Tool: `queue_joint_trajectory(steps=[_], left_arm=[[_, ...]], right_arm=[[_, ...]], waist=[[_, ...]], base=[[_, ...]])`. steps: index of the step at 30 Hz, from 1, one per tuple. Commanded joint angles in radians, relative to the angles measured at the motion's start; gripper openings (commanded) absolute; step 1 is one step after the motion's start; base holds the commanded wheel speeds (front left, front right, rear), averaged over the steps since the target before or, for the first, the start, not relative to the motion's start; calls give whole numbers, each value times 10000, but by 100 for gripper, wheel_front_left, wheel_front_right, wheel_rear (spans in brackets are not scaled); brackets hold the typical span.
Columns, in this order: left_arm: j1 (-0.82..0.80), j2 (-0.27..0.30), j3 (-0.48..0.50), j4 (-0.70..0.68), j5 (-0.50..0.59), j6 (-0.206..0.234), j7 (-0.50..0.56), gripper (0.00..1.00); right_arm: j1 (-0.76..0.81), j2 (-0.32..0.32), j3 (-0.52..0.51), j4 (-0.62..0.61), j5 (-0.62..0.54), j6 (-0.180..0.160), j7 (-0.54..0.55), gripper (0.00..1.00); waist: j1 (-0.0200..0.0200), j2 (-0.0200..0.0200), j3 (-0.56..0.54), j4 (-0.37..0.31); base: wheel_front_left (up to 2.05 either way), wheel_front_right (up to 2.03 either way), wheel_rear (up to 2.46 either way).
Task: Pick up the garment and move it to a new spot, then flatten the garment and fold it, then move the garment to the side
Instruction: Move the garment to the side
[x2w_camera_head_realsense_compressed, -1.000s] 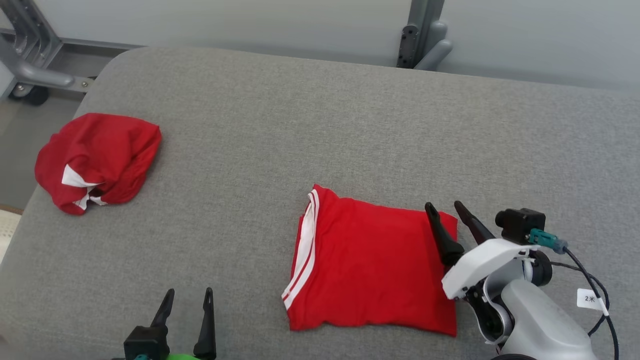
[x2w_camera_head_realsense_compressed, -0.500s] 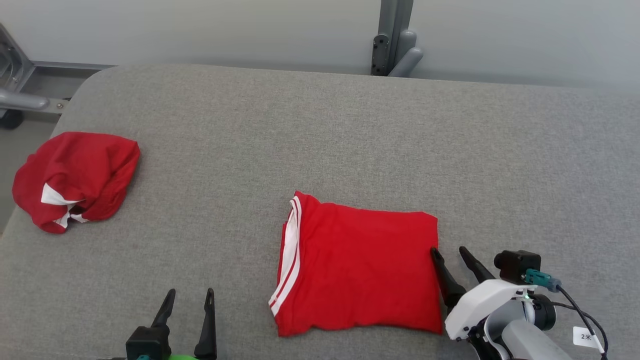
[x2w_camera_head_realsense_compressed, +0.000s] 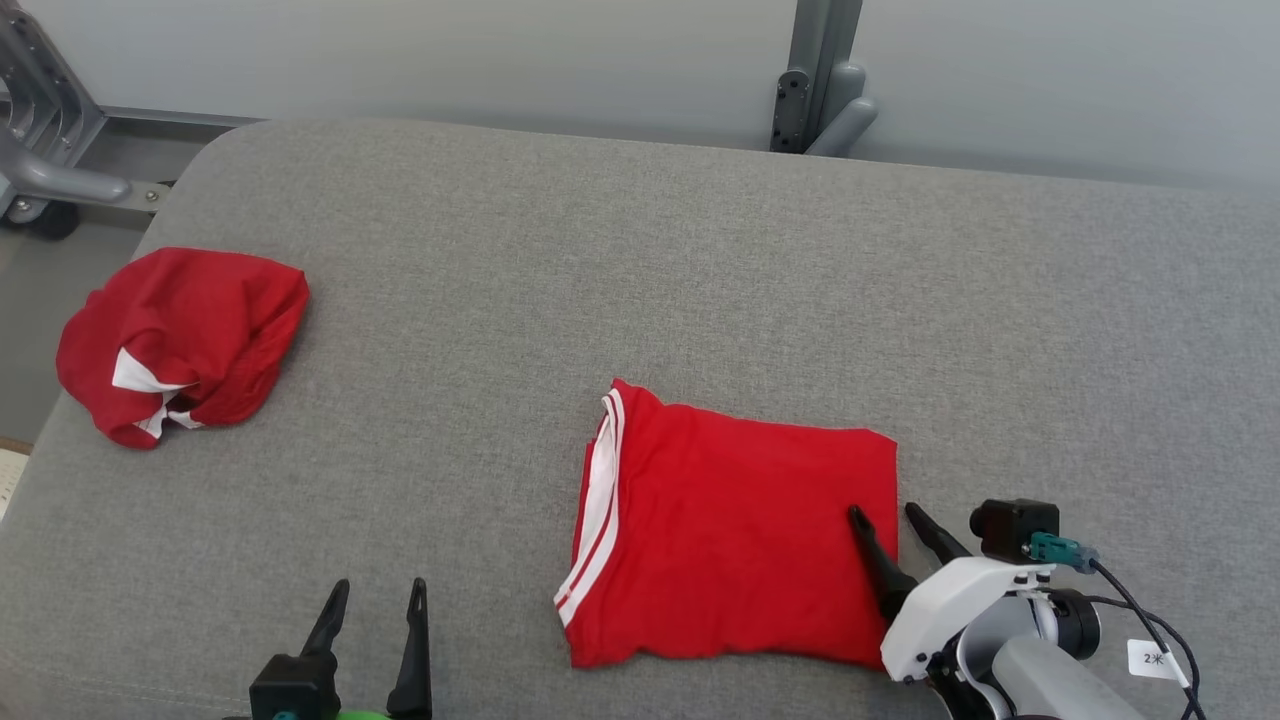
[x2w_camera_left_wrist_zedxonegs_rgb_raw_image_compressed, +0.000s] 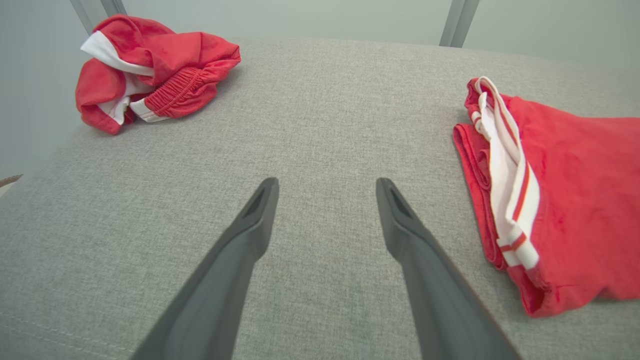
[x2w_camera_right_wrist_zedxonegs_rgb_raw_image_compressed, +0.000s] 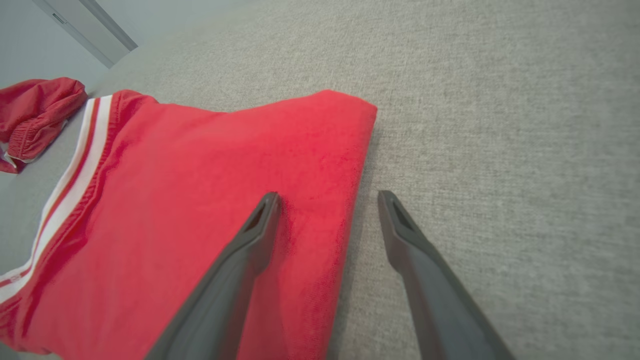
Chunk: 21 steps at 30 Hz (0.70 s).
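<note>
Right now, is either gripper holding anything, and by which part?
Nothing is held. The right gripper stands open astride the right edge of the folded garment; the left gripper is open over grey padding.

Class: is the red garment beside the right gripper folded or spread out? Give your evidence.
Folded. The red garment lies as a compact flat rectangle; the left wrist view shows stacked layers at its striped edge.

Entry 1: white tag (x2w_camera_head_realsense_compressed: 1154, 660), small, fixed to a black cable (x2w_camera_head_realsense_compressed: 1110, 578) at the lower right of the head view.
Marking: dark print on one line, "2米", a digit followed by one character.
Legibility: small but readable.
Total readable markings: one.
</note>
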Motion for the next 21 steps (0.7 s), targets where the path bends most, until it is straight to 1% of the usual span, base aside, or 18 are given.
queue_joint_trajectory(steps=[1, 5, 7, 12, 16, 17, 21], left_arm=[[182, 33, 16, -11, -10, 64, 1, 100], [211, 33, 54, -86, -48, 81, 1, 100], [238, 33, 84, -142, -54, 92, 1, 100], [181, 33, 148, -287, -40, 19, 1, 100], [94, 32, 243, -404, -76, 57, 1, 100], [94, 32, 243, -404, -76, 57, 1, 100], [48, 33, 404, -521, -89, 107, 1, 100]], right_arm=[[-102, -45, -14, 67, 72, 2, -79, 100], [-63, -81, -171, 16, -36, 2, -115, 100], [-21, -124, -409, -181, -149, 2, -124, 100], [303, -137, -1260, -983, -782, 2, -111, 100], [684, 46, -1903, -1638, -1312, 2, -111, 100], [684, 46, -1903, -1638, -1312, 2, -111, 100], [1045, 132, -2461, -2491, -2051, 2, -112, 100]], waist=[[0, 0, -22, -23], [0, 0, -134, -230], [0, 0, -213, -399], [0, 0, -342, -927], [0, 0, -473, -1385], [0, 0, -473, -1385], [0, 0, -585, -1855]], base=[[0, 0, 0], [0, 0, 0], [0, 0, 0], [0, 0, 0], [0, 0, 0], [0, 0, 0], [0, 0, 0]])
